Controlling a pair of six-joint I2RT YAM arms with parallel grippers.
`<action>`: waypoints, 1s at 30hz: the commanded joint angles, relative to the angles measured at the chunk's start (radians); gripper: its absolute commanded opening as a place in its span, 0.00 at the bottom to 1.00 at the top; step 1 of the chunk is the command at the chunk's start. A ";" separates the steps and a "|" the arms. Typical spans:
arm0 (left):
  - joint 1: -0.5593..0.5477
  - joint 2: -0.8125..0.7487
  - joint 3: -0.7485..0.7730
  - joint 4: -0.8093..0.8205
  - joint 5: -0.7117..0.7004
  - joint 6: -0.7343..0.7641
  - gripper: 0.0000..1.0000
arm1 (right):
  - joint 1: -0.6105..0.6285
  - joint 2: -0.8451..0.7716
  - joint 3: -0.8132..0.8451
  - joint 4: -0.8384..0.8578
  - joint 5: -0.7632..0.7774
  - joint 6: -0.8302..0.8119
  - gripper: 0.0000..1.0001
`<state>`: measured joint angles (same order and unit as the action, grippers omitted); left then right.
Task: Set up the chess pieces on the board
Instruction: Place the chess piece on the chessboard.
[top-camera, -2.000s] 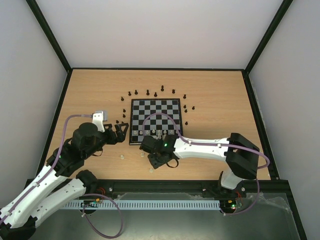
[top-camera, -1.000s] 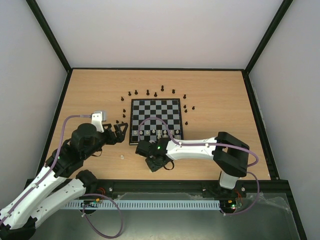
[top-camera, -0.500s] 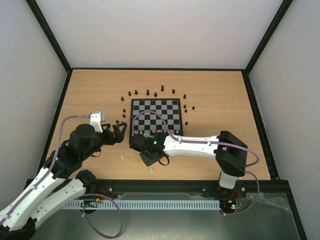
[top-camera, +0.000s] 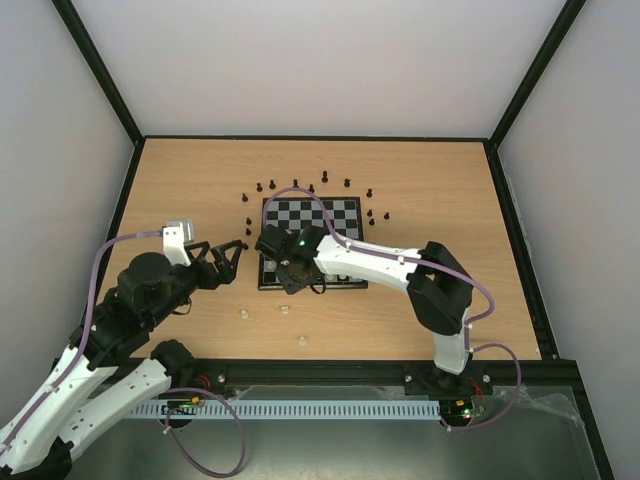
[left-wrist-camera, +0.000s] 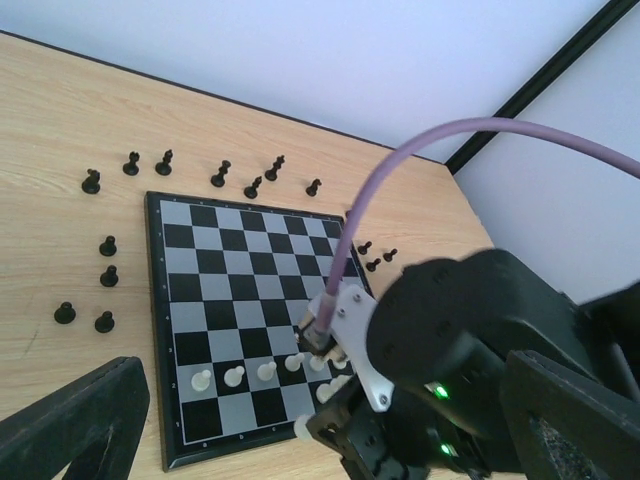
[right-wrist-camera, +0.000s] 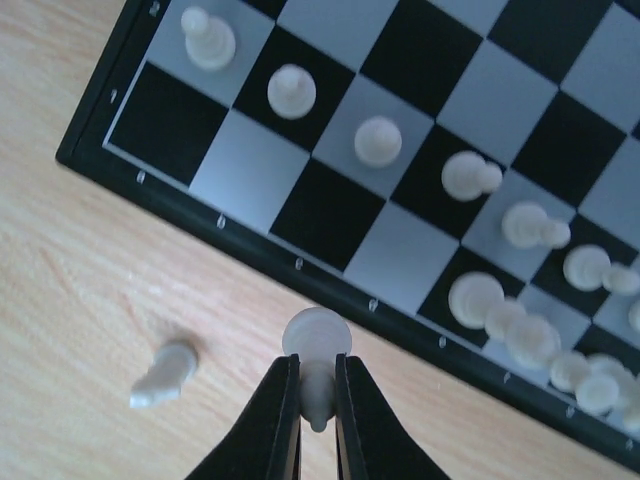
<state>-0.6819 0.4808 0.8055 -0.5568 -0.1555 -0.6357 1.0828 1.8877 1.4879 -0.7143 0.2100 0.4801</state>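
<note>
Swinging away from the bare wooden desk (top-camera: 180, 180) in front of the board, the right arm now reaches across to the near left corner of the small glossy black-and-silver chessboard (top-camera: 335, 215). The left arm has drawn back a little toward its own side.

We see the right end effector (right-wrist-camera: 317, 365) clamped on a small cream-white chessman (right-wrist-camera: 317, 335), whose round end shows beyond the fingertips. It sits over the wood just outside the board's thin black frame, not yet over any square. The left end effector (top-camera: 232, 262) hangs just left of the board with its fingers wide apart, holding nothing.

We judge the task to be well under halfway. A row of white pawns (right-wrist-camera: 291, 92) stands on the second rank from the near edge. Several more white pieces crowd the near rank toward its right end, while the near-rank squares at the left corner are bare.

Three loose white chessmen (top-camera: 285, 309) remain on the wood in front of the board, and all of them stand upright. All the black chessmen (left-wrist-camera: 91, 181) that we can find stand off the board, ringed round its far and side edges. That whole set is left to place, and the far ranks show no piece.
</note>
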 joint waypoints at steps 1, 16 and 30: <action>0.005 -0.007 0.027 -0.021 -0.021 0.016 0.99 | -0.028 0.076 0.075 -0.071 -0.013 -0.063 0.07; 0.005 -0.017 0.023 -0.032 -0.033 0.025 0.99 | -0.073 0.172 0.152 -0.065 -0.040 -0.089 0.07; 0.005 -0.012 0.016 -0.029 -0.035 0.023 0.99 | -0.086 0.180 0.139 -0.047 -0.051 -0.096 0.07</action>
<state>-0.6819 0.4717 0.8055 -0.5762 -0.1772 -0.6273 1.0035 2.0445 1.6131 -0.7238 0.1654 0.4000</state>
